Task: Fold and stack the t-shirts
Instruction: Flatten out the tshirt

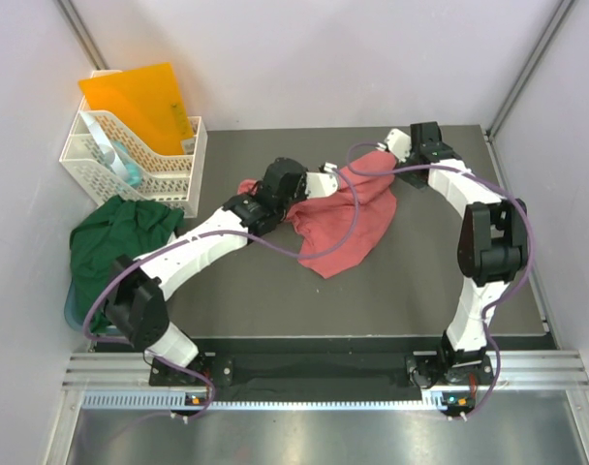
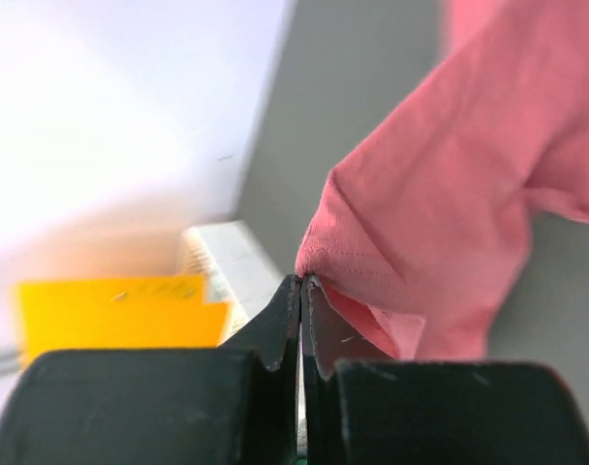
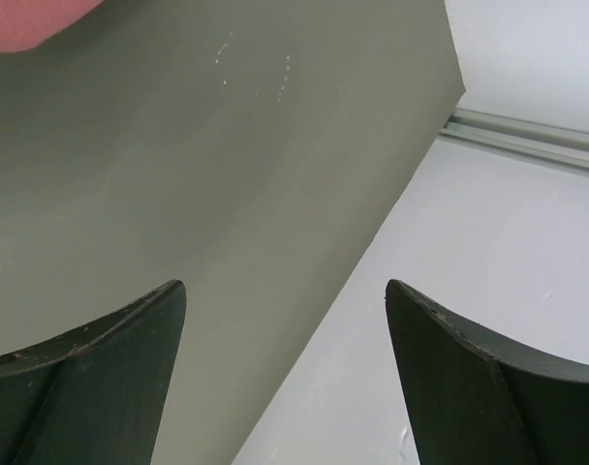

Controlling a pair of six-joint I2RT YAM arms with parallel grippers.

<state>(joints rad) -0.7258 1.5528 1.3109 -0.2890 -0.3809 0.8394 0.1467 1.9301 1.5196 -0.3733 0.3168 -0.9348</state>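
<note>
Between left claw [image 2: 301,283] tips, pink t-shirt [image 2: 440,203] hem, pinched

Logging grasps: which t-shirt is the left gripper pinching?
The salmon-pink t-shirt, its hem caught in the shut left gripper; the dark green t-shirt lies apart, untouched.

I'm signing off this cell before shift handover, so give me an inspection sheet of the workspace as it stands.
Surface: dark grey table mat, flat, a few pale specks near the right claw.
Job's things: salmon-pink cloth t-shirt crumpled mid-mat, unfolded; dark green cloth t-shirt bunched at the left edge.
Clutter: white plastic basket holding an orange plastic folder, far left.
Claws: left claw shut on the pink shirt's hem; right claw open, empty.
Cables: purple cable draped across the pink shirt.
Surroundings: white enclosure walls.
</note>
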